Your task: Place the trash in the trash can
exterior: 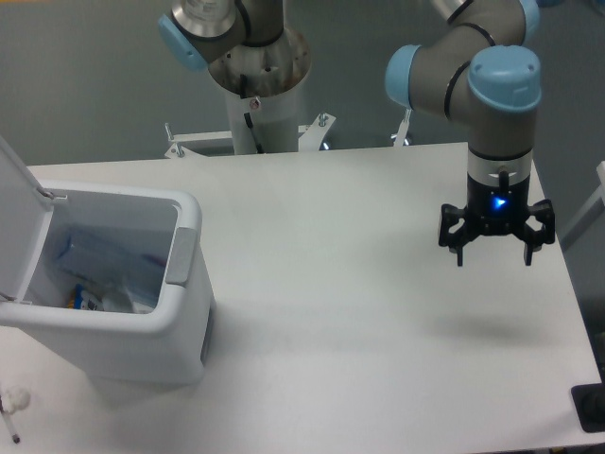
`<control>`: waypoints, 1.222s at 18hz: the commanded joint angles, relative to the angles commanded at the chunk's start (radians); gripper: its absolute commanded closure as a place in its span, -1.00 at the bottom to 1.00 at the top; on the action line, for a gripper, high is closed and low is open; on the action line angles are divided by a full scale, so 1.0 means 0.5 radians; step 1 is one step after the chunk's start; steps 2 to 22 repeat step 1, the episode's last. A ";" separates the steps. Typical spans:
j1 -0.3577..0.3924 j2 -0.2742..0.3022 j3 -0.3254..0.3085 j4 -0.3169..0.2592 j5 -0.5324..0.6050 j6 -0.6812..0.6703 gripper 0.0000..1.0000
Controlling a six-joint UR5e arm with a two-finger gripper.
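The white trash can [184, 312] stands at the table's left with its lid [17, 213] swung up and open. Inside it lies the trash, a clear plastic bottle [104, 274] with a blue-marked label showing near the bottom. My gripper [494, 258] hangs over the right side of the table, far from the can. Its fingers are spread open and hold nothing.
A small white object with a thin stick [13, 405] lies at the table's front left corner. The arm's base column [260, 90] rises behind the table's back edge. A dark block [590, 407] sits at the front right corner.
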 joint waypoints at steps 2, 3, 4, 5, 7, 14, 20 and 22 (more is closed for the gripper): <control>0.000 -0.003 -0.003 0.003 0.012 0.000 -1.00; 0.000 -0.003 -0.003 0.003 0.012 0.000 -1.00; 0.000 -0.003 -0.003 0.003 0.012 0.000 -1.00; 0.000 -0.003 -0.003 0.003 0.012 0.000 -1.00; 0.000 -0.003 -0.003 0.003 0.012 0.000 -1.00; 0.000 -0.003 -0.003 0.003 0.012 0.000 -1.00; 0.000 -0.003 -0.003 0.003 0.012 0.000 -1.00; 0.000 -0.003 -0.003 0.003 0.012 0.000 -1.00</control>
